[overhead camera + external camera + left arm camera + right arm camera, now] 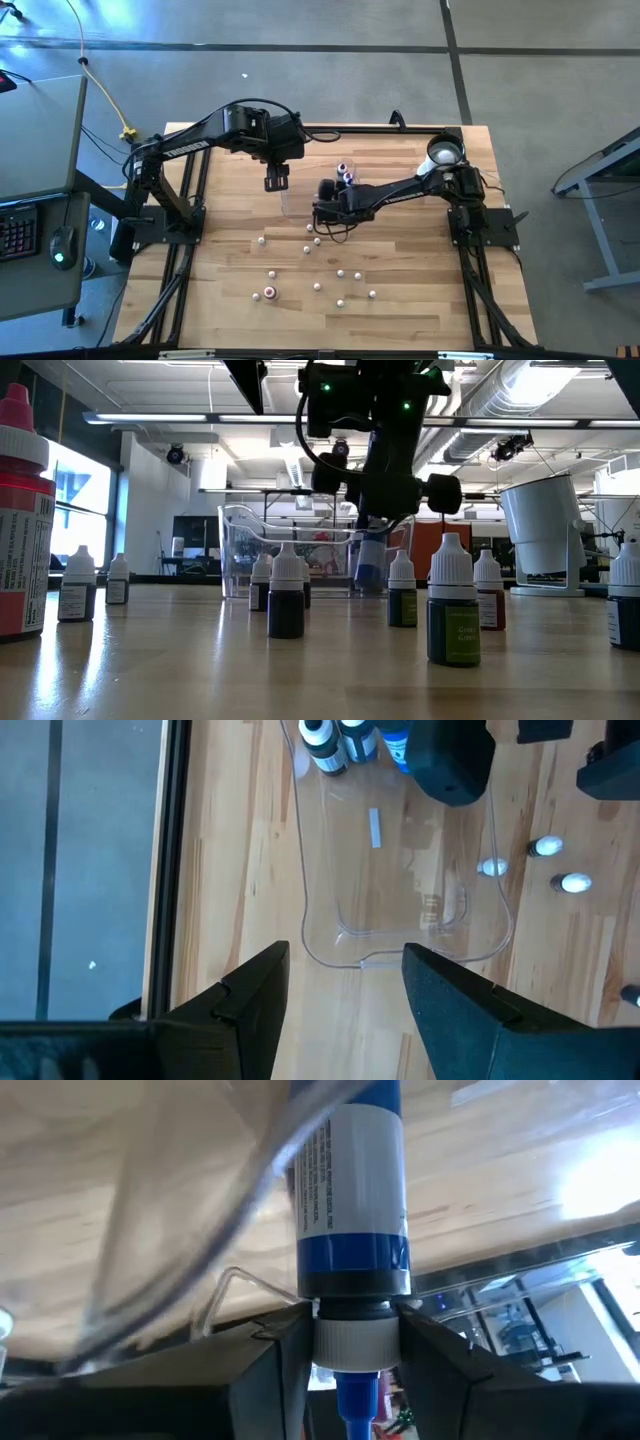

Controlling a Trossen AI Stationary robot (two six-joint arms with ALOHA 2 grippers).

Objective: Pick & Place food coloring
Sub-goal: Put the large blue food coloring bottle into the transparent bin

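Several tiny food coloring bottles (318, 287) stand loose on the wooden table, whitish caps up. A clear plastic tray (400, 935) lies at the table's middle. Two dark bottles (335, 742) stand at its far end. My right gripper (327, 192) is over the tray, shut on a blue food coloring bottle (350, 1200). This blue bottle (397, 742) is next to the two dark ones. My left gripper (345, 990) hangs open above the tray's other end, touching nothing. My right gripper pinches the blue bottle's white ribbed cap (350, 1342) between its two fingers, one on each side. The fingers slant down from the table's right side. The bottle (370, 565) points base down inside the tray. I cannot tell whether its base touches the tray floor.
A white round cup (445, 153) stands at the far right corner, beside the right arm's base. A black frame (400, 130) runs along the table's edges. The loose bottles (452, 600) are scattered over the near half, one red one (20, 510) close to the low camera.
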